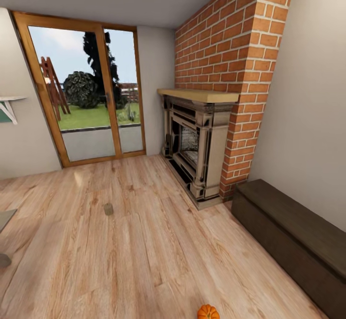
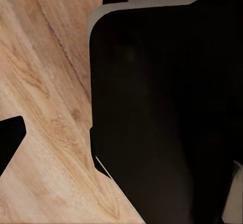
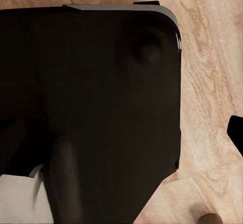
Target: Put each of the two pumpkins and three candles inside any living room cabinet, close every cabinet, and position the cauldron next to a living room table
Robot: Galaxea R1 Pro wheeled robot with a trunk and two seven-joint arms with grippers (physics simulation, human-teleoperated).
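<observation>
- Head view: robot is in transit across the living room floor (image 1: 144, 242). One pumpkin (image 1: 208, 312) sits on the boards at the near edge, right of centre. A small squat beige piece, probably a candle (image 1: 108, 209), lies on the floor further off, left of centre. The dark-brown cabinet (image 1: 293, 232) runs along the right wall, near side of the brick fireplace (image 1: 199, 141); fronts look shut. Glass door (image 1: 86, 97) on the far wall.
- Left wrist view: dark robot body (image 2: 162, 117) over floorboards; claw state: cannot tell.
- Right wrist view: same dark body (image 3: 96, 107) over boards, a small brownish round thing (image 3: 208, 218) at the frame edge, unidentifiable. Claw state: cannot tell.
- Step, my read: approaching a pickup, nothing visibly held. Next: close on the pumpkin, drop the trunk, open one cabinet front before loading.
</observation>
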